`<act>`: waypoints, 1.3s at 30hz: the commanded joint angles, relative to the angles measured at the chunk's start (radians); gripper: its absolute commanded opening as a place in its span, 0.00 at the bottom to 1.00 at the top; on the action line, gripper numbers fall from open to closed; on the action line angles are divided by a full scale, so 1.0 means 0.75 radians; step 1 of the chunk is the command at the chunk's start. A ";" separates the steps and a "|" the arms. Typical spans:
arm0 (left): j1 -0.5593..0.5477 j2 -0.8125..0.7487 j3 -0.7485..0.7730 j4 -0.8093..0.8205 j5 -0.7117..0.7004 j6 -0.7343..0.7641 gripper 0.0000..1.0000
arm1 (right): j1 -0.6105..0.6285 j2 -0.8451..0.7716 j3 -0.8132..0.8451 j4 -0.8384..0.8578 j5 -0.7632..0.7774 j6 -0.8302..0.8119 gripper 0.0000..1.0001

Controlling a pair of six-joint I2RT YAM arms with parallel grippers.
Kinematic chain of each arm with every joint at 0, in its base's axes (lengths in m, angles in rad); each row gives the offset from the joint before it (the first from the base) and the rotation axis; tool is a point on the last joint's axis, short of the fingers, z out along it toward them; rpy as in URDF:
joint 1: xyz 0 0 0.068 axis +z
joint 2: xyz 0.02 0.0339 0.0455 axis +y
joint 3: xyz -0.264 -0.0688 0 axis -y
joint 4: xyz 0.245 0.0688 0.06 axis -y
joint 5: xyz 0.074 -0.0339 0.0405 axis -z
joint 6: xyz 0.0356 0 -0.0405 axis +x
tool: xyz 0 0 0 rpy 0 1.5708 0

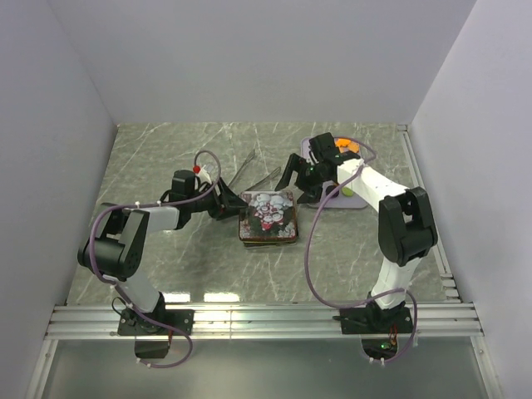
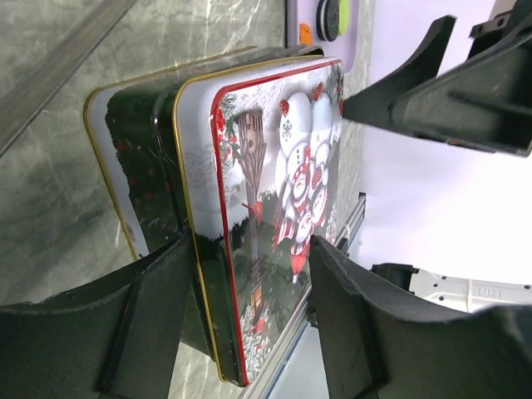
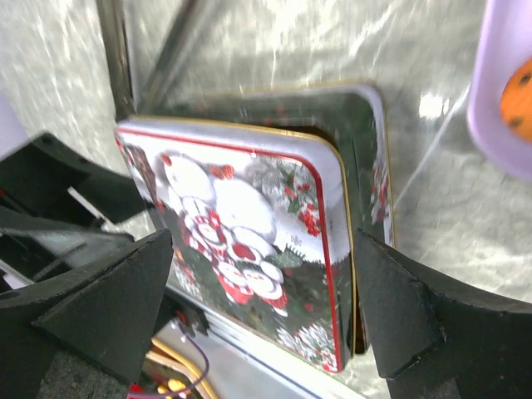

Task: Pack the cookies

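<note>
two grippers meet at one tin (image 1: 268,218) in the top view: the left gripper (image 1: 226,203) is at its left edge and the right gripper (image 1: 298,186) hangs by its far right corner. the cookies (image 1: 345,146) that show, orange with one green and one black, lie on a purple tray (image 1: 337,203) just behind the right gripper and well apart from the left, so the right arm is the nearer to them. tongs (image 1: 253,170) lie on the table (image 1: 166,158) beyond the tin. in the left wrist view the tin's near end sits between the fingers, which are still partly open and closing, so i judge this gripper not yet clamped on the tin. the lid (image 2: 274,166) lies skewed over the dark base (image 2: 141,166), not seated. in the right wrist view the fingers (image 3: 108,307) stand spread wide and empty, with the lid straight below them and the tray rim off to one side. the tin is near square, so it has no real long axis. seating the lid would turn on its offset from the base. whether cookies are inside is hidden. no writing can be read, only snowmen and holly on the lid.
</note>
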 commanded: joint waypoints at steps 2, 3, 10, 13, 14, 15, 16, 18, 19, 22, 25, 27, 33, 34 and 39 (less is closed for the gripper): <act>-0.018 0.014 0.085 -0.048 -0.029 0.006 0.62 | -0.020 0.064 0.101 -0.045 0.039 -0.008 0.95; -0.022 0.018 0.097 -0.057 -0.029 0.008 0.62 | -0.022 0.076 0.128 -0.057 0.037 -0.008 0.95; -0.036 0.049 0.163 -0.220 -0.104 0.029 0.60 | -0.039 0.130 0.214 -0.096 0.025 -0.012 0.95; -0.038 0.053 0.189 -0.335 -0.182 0.039 0.60 | -0.049 0.113 0.200 -0.098 0.010 -0.014 0.95; -0.038 0.053 0.197 -0.412 -0.225 0.029 0.60 | -0.053 0.095 0.187 -0.106 0.014 -0.020 0.95; -0.038 0.051 0.197 -0.427 -0.229 0.019 0.60 | -0.051 0.083 0.177 -0.123 0.030 -0.026 0.95; -0.038 0.041 0.195 -0.433 -0.231 0.006 0.60 | -0.051 0.066 0.163 -0.127 0.037 -0.028 0.95; -0.042 0.028 0.191 -0.464 -0.247 -0.020 0.61 | -0.049 0.011 0.101 -0.139 0.061 -0.034 0.95; -0.044 0.016 0.193 -0.468 -0.252 -0.022 0.61 | -0.053 -0.007 0.079 -0.141 0.080 -0.036 0.95; -0.057 0.002 0.228 -0.523 -0.280 -0.012 0.61 | -0.061 -0.085 -0.019 -0.131 0.094 -0.034 0.95; -0.079 -0.008 0.255 -0.539 -0.307 -0.004 0.61 | -0.067 -0.148 -0.101 -0.117 0.102 -0.016 0.95; -0.100 -0.017 0.291 -0.588 -0.333 0.022 0.61 | -0.067 -0.202 -0.170 -0.092 0.090 -0.004 0.95; -0.139 -0.004 0.385 -0.687 -0.380 0.039 0.61 | -0.069 -0.306 -0.353 -0.019 0.088 0.037 0.95; -0.145 -0.002 0.392 -0.691 -0.384 0.035 0.61 | -0.071 -0.314 -0.377 0.002 0.076 0.050 0.95; -0.183 0.016 0.457 -0.760 -0.423 0.025 0.61 | -0.139 -0.371 -0.620 0.342 -0.139 0.211 0.93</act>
